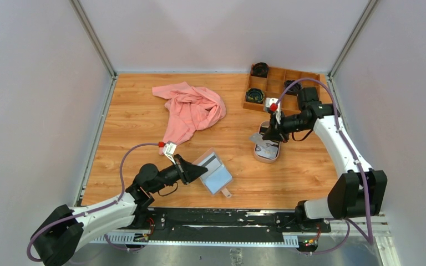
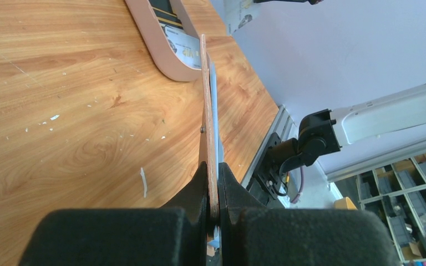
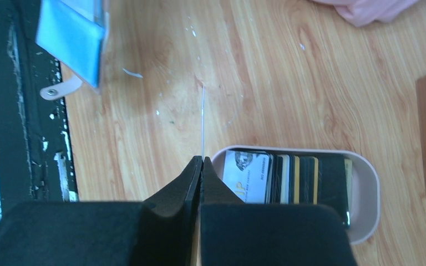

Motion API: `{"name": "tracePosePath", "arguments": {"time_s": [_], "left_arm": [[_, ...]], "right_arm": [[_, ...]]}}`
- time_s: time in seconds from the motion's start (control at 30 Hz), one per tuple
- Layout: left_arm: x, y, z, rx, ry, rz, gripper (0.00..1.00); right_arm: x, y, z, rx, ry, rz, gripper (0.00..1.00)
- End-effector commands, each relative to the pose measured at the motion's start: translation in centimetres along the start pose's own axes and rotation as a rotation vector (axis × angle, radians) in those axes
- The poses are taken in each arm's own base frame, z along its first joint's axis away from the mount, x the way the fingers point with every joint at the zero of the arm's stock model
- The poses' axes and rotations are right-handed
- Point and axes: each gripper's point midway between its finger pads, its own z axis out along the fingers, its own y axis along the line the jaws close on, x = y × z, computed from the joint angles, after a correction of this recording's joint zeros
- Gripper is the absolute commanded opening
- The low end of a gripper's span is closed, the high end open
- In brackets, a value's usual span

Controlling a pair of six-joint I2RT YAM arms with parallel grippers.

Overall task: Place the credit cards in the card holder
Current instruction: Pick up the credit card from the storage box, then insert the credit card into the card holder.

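left gripper (image 1: 201,172): clenching on one edge of the holder (image 1: 217,174), near the front of the table (image 1: 133,127)
holder: lying open, blue pockets facing up, snap tab (image 1: 226,193) pointing at the near edge; cannot tell whether it is touching the wood
right gripper (image 1: 267,134): hovering over the tray (image 3: 369,191), jaws pinching the held card (image 1: 257,137) by one edge
held card: greyish, sticking out past the fingertips above the tray's rim, well apart from the holder
tray: sitting to the right of the holder, between it and the box (image 1: 280,88)
tray cards (image 3: 255,177): standing on edge in a row inside, one whitish, the others black and gold
cloth (image 1: 191,111): pink, lying crumpled beyond the holder
box: wooden, sitting in the far right corner, holding dark items in some compartments
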Motion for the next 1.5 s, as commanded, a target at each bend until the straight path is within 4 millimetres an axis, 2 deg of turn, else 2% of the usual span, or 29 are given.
{"name": "tracePosePath", "arguments": {"time_s": [0.0, 0.37, 0.53, 0.77, 0.83, 0.93, 1.1, 1.2, 1.47], "left_arm": [[1.6, 1.5, -0.9, -0.028, 0.027, -0.017, 0.00], [1.7, 1.7, -0.8, -0.039, 0.031, -0.017, 0.01], [1.7, 1.7, -0.5, -0.039, 0.048, -0.007, 0.00], [2.3, 1.7, -0.2, -0.027, 0.090, 0.035, 0.00], [1.4, 0.7, 0.5, 0.006, 0.087, 0.065, 0.00], [1.6, -0.1, 1.0, 0.049, 0.125, 0.105, 0.00], [1.9, -0.8, 1.8, 0.098, 0.184, 0.149, 0.00], [1.8, -1.0, 2.2, 0.105, 0.195, 0.156, 0.00], [1.5, -1.8, 3.0, 0.149, 0.203, 0.149, 0.00]], "right_arm": [[-1.9, 2.3, -0.3, -0.072, -0.124, -0.010, 0.00], [-3.5, 5.5, 0.3, -0.210, -0.167, -0.087, 0.00], [-4.1, 7.0, 1.7, -0.288, -0.122, -0.144, 0.00], [-5.4, 10.9, 3.9, -0.433, -0.092, -0.296, 0.00], [-5.6, 12.3, 4.4, -0.483, -0.105, -0.361, 0.00], [-5.8, 13.9, 5.4, -0.547, -0.105, -0.430, 0.00], [-5.8, 15.3, 6.9, -0.625, -0.093, -0.435, 0.00], [-4.9, 16.0, 7.9, -0.655, -0.059, -0.433, 0.00], [-4.4, 15.1, 9.7, -0.598, 0.006, -0.405, 0.00]]}}
